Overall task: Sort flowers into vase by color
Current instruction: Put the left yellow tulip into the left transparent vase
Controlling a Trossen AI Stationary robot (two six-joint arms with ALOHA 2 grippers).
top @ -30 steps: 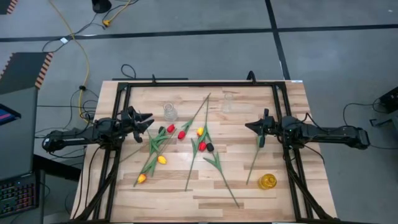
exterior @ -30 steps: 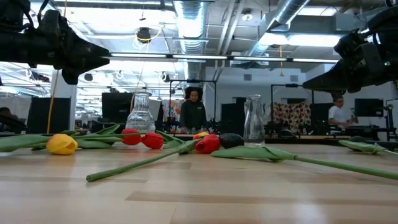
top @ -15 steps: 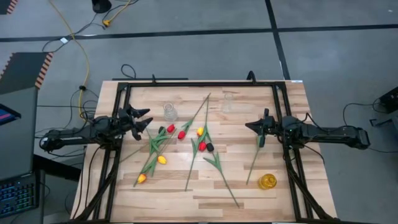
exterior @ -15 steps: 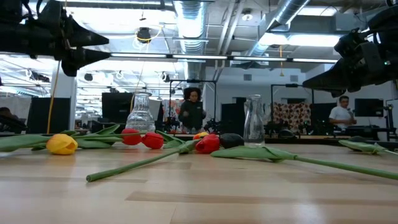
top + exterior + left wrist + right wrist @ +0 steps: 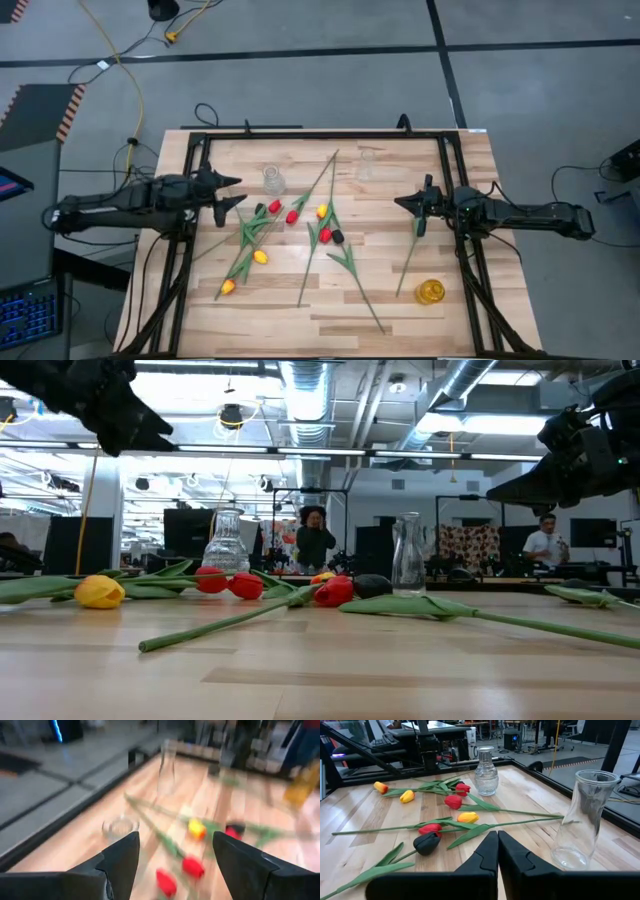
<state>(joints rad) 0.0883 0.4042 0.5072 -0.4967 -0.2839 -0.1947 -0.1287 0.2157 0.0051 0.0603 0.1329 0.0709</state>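
High view: table (image 5: 470, 300) carries the flowers (image 5: 290, 225) scattered mid-left, stems mostly running diagonally near-left to far-right. Left gripper (image 5: 232, 192) hovers left of them, fingers apart, pointing right. Right gripper (image 5: 405, 204), fingers together, points left; one stem probably lies beneath it.

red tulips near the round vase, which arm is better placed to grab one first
Left. The left gripper hangs open beside the red tulips. The right gripper waits shut across the table, farther off.
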